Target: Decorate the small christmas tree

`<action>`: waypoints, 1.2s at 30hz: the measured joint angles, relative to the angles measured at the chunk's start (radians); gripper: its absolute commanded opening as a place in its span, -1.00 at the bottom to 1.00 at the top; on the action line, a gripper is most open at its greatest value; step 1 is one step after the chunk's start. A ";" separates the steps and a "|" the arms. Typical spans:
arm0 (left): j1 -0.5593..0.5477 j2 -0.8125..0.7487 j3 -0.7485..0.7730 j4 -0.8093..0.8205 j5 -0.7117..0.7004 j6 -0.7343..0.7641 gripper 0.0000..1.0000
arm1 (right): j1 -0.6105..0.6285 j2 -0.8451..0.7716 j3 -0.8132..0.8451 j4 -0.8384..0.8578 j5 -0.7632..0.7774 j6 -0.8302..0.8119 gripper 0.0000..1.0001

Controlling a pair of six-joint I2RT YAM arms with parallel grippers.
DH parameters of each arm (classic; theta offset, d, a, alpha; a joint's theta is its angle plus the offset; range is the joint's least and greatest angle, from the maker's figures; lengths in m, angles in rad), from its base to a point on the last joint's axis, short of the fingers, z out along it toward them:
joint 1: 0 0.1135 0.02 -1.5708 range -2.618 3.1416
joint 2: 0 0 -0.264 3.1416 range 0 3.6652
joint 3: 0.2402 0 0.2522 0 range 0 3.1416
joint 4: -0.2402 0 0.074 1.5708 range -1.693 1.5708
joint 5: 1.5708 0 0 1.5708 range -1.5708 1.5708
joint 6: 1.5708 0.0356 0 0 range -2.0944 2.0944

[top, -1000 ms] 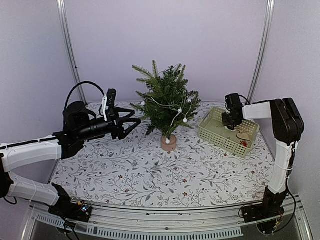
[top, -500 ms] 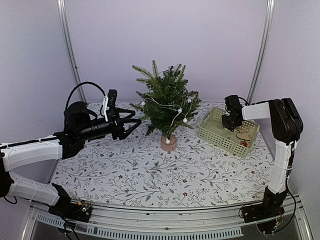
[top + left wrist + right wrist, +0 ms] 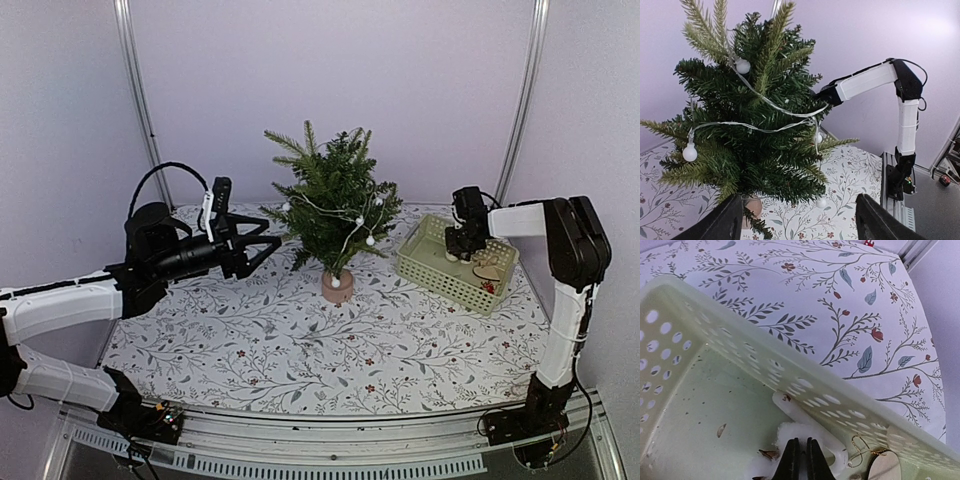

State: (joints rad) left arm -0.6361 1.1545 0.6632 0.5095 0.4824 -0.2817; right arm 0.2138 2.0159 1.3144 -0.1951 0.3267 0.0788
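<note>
**Tree near the middle of the counter, right claw down in the basket**

The counter (image 3: 300, 340), covered in a cloth printed with leafy sprigs, carried everything. The small christmas tree (image 3: 330, 205) stood upright on its round tan base near the middle of the counter, about midway between the left and right edges. A pale green perforated basket (image 3: 440, 278) sat in the far right corner, turned at an angle to the edges and close beside the tree.

The left claw (image 3: 268, 246) hung above the counter just left of the tree. Its jaws were spread wide and pointed at the lower branches, holding nothing. The right claw (image 3: 458, 252) reached down inside the basket with its jaws closed together. Its tips rested on a white, rough-surfaced ornament (image 3: 790, 432) lying against the basket wall. Whether it actually pinched that ornament could not be told.

A white cord strung with round white beads (image 3: 689, 153) was draped through the tree's branches. Beside the white ornament in the basket lay a small wooden piece (image 3: 885, 467) with a thin gold loop (image 3: 860, 447).
</note>
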 measured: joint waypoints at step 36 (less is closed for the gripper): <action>0.010 -0.068 -0.057 0.064 -0.050 -0.064 0.58 | 0.324 -0.785 -0.250 0.375 -1.071 0.131 -1.00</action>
State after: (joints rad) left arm -0.6262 1.0866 0.6064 0.5739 0.4324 -0.3454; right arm 0.5377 1.2304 1.0645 0.1802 -0.7444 0.2096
